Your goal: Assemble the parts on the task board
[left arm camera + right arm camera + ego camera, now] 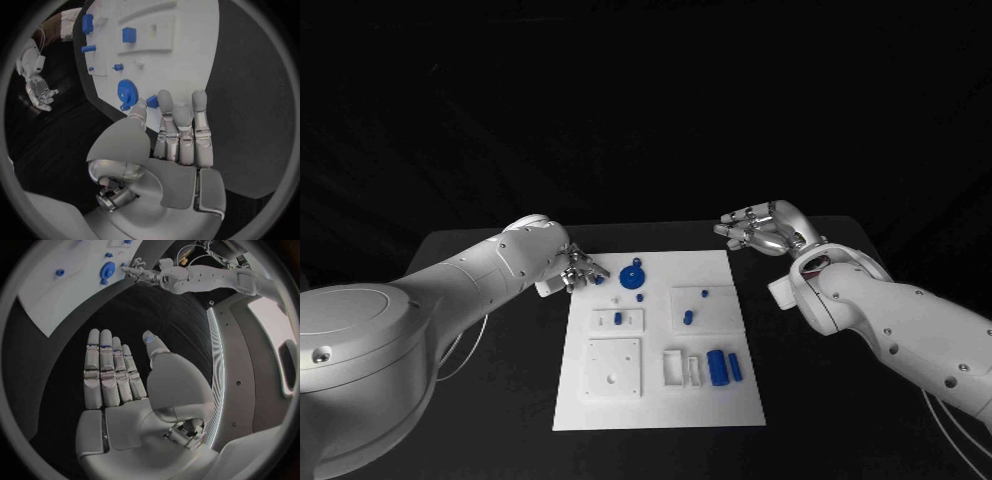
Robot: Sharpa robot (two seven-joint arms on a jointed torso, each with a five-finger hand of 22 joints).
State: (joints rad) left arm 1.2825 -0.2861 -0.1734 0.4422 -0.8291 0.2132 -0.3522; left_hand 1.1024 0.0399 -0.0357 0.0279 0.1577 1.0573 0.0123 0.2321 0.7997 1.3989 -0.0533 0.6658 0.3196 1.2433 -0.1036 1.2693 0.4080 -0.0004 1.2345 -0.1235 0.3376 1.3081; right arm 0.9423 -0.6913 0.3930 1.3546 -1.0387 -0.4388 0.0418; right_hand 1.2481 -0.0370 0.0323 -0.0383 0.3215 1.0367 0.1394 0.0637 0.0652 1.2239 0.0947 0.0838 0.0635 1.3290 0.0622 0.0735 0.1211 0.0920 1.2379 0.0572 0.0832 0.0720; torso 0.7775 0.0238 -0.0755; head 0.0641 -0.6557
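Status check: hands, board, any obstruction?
Left hand at white task board's far-left corner, touching a small blue part. Right hand open, off-board. Blue gear unobstructed.

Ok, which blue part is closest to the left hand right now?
The small blue piece at the board's far-left corner, right by the left hand; the gear sits farther in.

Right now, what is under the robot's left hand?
Under the left hand lies the far left corner of the task board. A small blue part peeks out by its fingertips; whatever sits beneath the palm is covered.
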